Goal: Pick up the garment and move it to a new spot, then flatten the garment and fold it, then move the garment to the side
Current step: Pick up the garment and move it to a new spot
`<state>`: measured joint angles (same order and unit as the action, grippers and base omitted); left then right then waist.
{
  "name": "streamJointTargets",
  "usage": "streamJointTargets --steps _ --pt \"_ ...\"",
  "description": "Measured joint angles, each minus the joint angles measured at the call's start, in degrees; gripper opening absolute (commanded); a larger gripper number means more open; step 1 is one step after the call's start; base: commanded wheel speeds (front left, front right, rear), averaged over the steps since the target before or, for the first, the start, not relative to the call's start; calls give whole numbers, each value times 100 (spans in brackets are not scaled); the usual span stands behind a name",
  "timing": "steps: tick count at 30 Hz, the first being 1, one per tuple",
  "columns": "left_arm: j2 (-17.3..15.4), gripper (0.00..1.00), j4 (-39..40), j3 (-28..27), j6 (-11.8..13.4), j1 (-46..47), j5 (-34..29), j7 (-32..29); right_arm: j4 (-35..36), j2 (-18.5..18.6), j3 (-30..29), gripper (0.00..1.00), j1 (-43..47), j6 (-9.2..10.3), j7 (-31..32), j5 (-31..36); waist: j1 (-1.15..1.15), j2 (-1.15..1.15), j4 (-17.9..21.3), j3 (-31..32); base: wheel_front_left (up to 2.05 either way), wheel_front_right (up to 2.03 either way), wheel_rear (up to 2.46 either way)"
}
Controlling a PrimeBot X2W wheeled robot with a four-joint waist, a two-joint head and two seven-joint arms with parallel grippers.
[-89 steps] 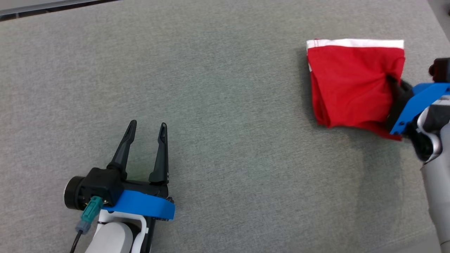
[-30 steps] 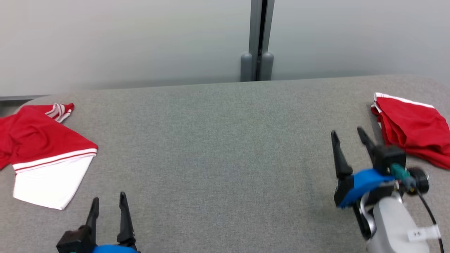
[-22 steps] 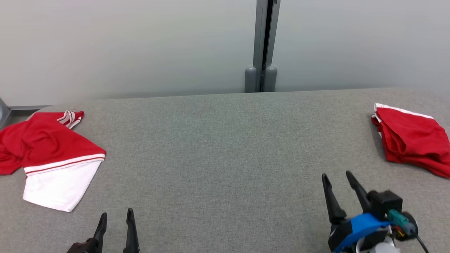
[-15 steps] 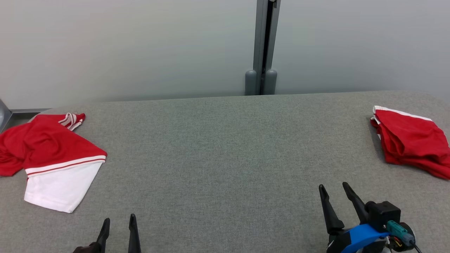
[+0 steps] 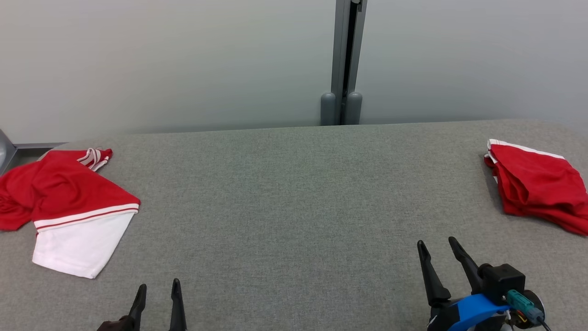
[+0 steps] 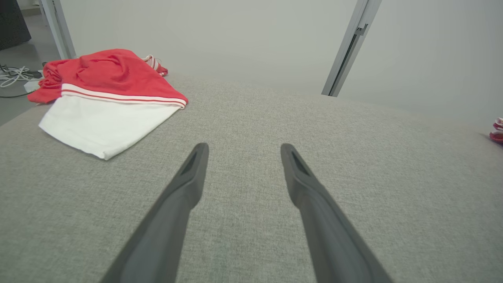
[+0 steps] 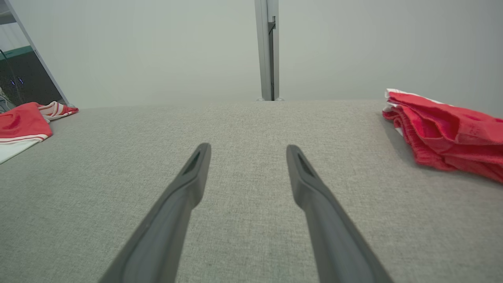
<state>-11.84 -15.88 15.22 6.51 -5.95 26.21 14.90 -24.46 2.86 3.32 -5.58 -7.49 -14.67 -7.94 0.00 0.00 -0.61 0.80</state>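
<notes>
Counting across the grey table point(image 5: 294, 193), there are two garments and two grippers; the folded garment point(image 5: 533, 184) lies flat at the table's right side, partly cut by the head view's edge; its white band point(image 5: 523, 148) faces the wall point(image 5: 161, 59), and its long axis runs roughly across the table, slanting nearer toward the right; its stacked red folds show along the side that faces the table's middle; the second garment point(image 5: 69, 211), loose and unfolded, lies at the left edge, red at the far end and white at the near end, with thin red and white stripes between; the left gripper point(image 5: 159, 285) sits at the near left, fingers spread apart and holding nothing, pointing toward the wall; the right gripper point(image 5: 436, 242) sits at the near right, fingers likewise parted and empty, just nearer than the folded garment and apart from it; a grey post point(image 5: 344, 59) stands against the wall behind the table's middle; cables point(image 6: 11, 74) lie on the floor beyond the second garment; bare table lies between each gripper and either garment.
</notes>
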Motion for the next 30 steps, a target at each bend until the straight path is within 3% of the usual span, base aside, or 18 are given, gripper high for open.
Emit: streamJointTargets --steps 8,13,19,24,30 --pt "10 100 4 5 -10 27 -18 1 71 -1 -2 100 52 0 30 -2 1 0 -72 -7 0 0 0" --pt "11 100 21 15 -34 80 -49 9 108 1 -79 100 140 0 31 -21 1 0 -362 42 0 0 0" --pt "-52 100 131 -1 -5 140 -74 8 196 0 -55 100 142 0 29 -82 1 0 -1038 76 0 0 0" --pt "-100 100 320 -56 97 141 -90 -13 212 -1 64 100 125 0 22 -141 1 0 -1856 52 0 0 0" --pt "-164 100 524 -113 162 83 -57 -42 196 -3 267 100 118 0 29 -187 1 0 -2481 -45 0 0 0"
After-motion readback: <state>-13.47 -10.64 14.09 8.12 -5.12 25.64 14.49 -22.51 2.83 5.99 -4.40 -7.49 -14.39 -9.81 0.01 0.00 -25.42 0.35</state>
